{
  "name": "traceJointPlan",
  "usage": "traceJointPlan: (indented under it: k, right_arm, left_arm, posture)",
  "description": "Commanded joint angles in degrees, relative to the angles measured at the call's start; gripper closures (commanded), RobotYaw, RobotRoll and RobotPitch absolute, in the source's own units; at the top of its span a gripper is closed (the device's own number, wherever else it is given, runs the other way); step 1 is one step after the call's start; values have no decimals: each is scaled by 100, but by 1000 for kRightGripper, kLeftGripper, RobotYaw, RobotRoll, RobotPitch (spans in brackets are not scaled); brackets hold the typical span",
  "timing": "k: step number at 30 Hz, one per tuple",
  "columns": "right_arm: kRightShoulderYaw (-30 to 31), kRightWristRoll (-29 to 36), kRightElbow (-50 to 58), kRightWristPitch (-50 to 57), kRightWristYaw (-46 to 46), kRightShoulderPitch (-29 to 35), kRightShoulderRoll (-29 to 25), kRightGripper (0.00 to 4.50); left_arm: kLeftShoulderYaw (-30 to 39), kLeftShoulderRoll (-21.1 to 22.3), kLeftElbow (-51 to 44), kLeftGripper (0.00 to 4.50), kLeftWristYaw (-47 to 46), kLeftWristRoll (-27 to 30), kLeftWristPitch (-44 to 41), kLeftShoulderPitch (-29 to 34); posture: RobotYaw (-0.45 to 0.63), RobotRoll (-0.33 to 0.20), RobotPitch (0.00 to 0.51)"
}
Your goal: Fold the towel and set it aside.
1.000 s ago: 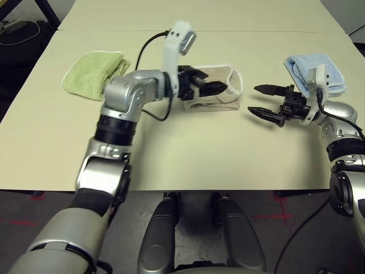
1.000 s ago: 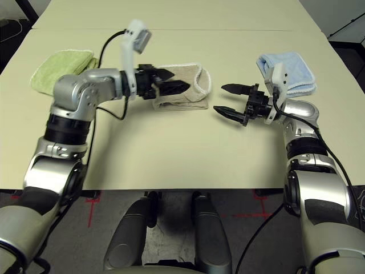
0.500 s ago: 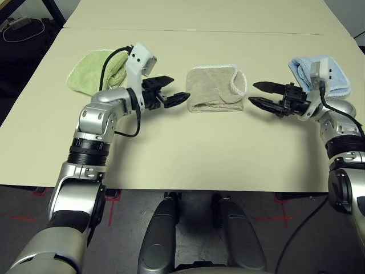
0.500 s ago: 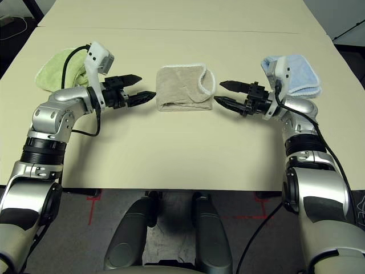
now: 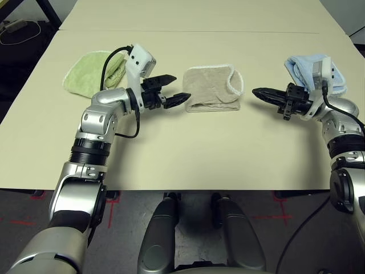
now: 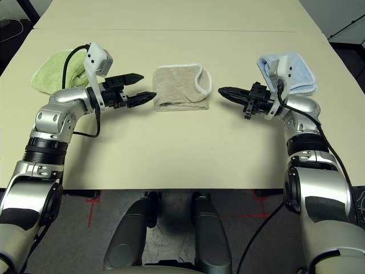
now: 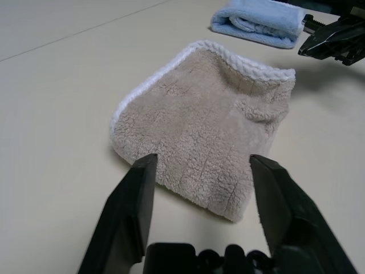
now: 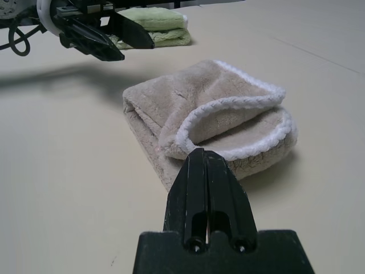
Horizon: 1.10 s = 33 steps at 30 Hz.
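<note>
The beige towel (image 5: 210, 89) lies folded on the table's middle, white stitched edging curling up at its right end (image 8: 239, 105). My left gripper (image 5: 173, 89) hovers just left of it, open, with nothing between the fingers (image 7: 128, 211). My right gripper (image 5: 258, 92) is a short way to the towel's right, shut and holding nothing, its tips pointing at the towel. Neither gripper touches the cloth.
A folded light green towel (image 5: 94, 73) lies at the left behind my left arm. A folded light blue towel (image 5: 315, 73) lies at the right behind my right wrist. The cream table (image 5: 188, 154) has bare room in front of the towel.
My left gripper has drawn back to the towel's left. My right gripper's fingers have closed from open to shut. The towel lies unchanged.
</note>
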<state>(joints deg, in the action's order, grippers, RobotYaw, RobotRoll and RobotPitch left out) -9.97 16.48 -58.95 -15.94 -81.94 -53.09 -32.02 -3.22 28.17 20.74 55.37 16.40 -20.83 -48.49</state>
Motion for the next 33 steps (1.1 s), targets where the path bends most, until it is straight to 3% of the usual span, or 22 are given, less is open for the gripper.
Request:
traceJointPlan:
  k: [1,6,12,20,27,33]
  right_arm:
    - [-42,11,-19,-30,-24,-13,-50,4500]
    - [-48,11,-29,-37,-18,-13,-54,4500]
    - [-23,40,31,-3,-37,-144,57,4500]
    - [128,-120,-218,-5,78,-881,549,4500]
    - [651,-817,-642,-164,573,-1276,968,4500]
    - [822,-1228,-1008,-281,1011,-1187,803,4500]
  left_arm:
    - [-50,61,128,2552,164,-103,127,18]
    - [2,36,181,4488,245,-111,214,1]
    - [-45,76,320,4488,387,-198,475,21]
    - [-91,-148,668,4488,352,-281,557,-370]
    - [-190,-417,1183,4488,328,-502,710,-806]
    - [-207,-502,1226,4488,356,-535,656,-921]
  posture:
    - [41,0,201]
    - [39,0,201]
    - [33,0,205]
    - [52,0,208]
    - [65,0,211]
    - [71,0,214]
